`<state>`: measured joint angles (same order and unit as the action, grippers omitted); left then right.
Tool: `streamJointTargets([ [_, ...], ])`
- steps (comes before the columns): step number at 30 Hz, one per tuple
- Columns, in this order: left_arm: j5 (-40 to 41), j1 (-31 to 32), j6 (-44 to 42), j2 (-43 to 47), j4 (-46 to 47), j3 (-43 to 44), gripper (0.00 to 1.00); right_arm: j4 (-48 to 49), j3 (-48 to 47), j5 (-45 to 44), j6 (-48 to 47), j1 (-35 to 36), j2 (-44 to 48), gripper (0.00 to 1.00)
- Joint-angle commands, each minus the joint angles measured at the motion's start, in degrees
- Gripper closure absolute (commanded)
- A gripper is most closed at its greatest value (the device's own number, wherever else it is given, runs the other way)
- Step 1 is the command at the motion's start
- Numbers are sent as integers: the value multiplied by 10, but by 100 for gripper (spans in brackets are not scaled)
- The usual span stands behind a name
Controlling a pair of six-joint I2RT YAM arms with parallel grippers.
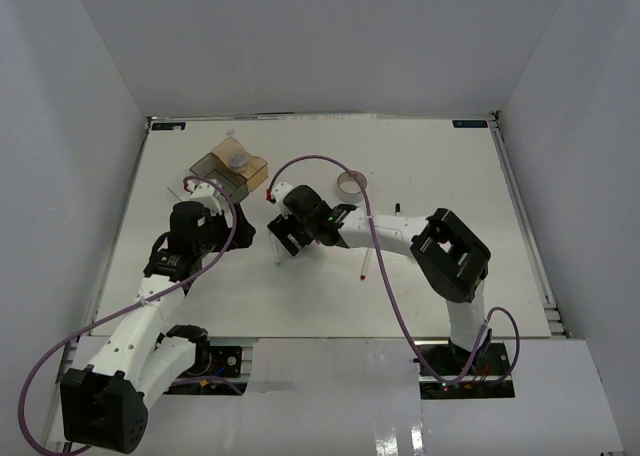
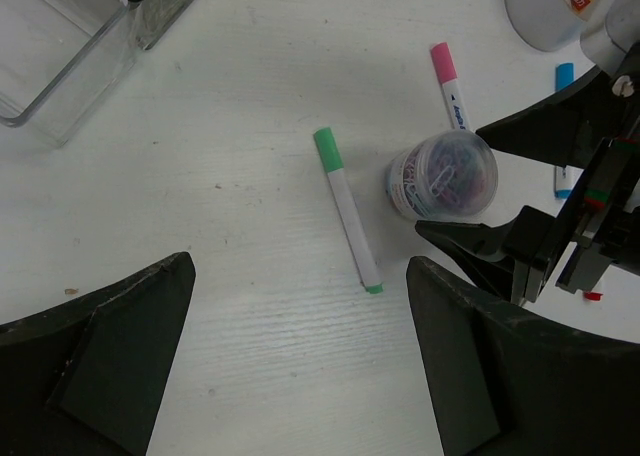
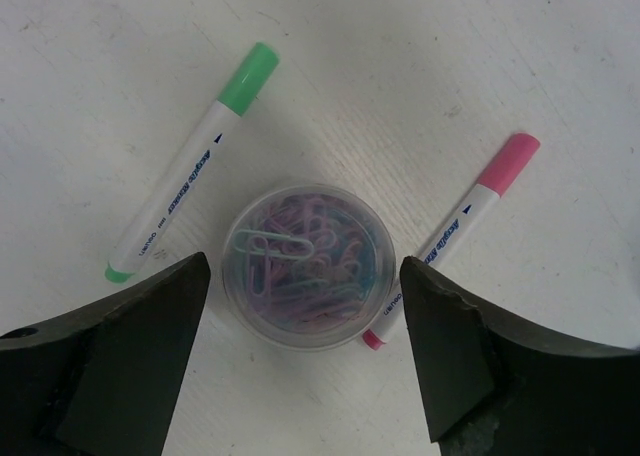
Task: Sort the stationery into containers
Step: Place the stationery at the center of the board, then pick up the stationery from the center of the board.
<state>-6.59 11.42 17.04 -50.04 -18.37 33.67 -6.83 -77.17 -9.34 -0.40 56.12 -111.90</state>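
A round clear tub of coloured paper clips (image 3: pixel 308 266) stands on the table between a green-capped marker (image 3: pixel 195 176) and a pink-capped marker (image 3: pixel 460 226). My right gripper (image 3: pixel 305 276) is open, with one finger on each side of the tub and a gap to it on both sides. My left gripper (image 2: pixel 300 276) is open and empty over bare table, just short of the green marker (image 2: pixel 345 211) and the tub (image 2: pixel 442 174). A blue-capped marker (image 2: pixel 563 126) lies behind the right fingers. The joined containers (image 1: pixel 230 171) hold another small tub (image 1: pixel 238 159).
A silvery tape ring (image 1: pixel 349 183) lies beyond the right arm. A red-capped marker (image 1: pixel 364 266) lies near the right forearm. A clear box wall (image 2: pixel 50 56) is at the top left of the left wrist view. The two grippers (image 1: pixel 240 224) (image 1: pixel 283 238) are close together.
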Motion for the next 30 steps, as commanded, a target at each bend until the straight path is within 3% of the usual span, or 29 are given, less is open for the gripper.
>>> streamJointTargets([
  [1, -1, 2, 5, 9, 5, 6, 2, 1, -13, -8, 0, 7, 38, 15],
  [2, 0, 2, 6, 9, 4, 7, 2, -2, -10, -11, 0, 7, 47, 7],
  [7, -9, 3, 13, -13, -18, 41, 2, -32, 28, -32, 0, 7, 148, 1],
  [10, -18, 12, 20, -40, -25, 69, 2, -44, 86, -79, 0, 6, 230, 10],
  [14, -6, 54, 32, -96, -32, 116, 2, -84, 149, -153, 17, 0, 332, 10],
  [20, 87, 159, 43, -219, -32, 190, 2, -115, 256, -227, 47, -20, 504, 10],
  [30, 178, 252, 36, -369, -47, 270, 2, -144, 397, -260, 116, -47, 707, 10],
])
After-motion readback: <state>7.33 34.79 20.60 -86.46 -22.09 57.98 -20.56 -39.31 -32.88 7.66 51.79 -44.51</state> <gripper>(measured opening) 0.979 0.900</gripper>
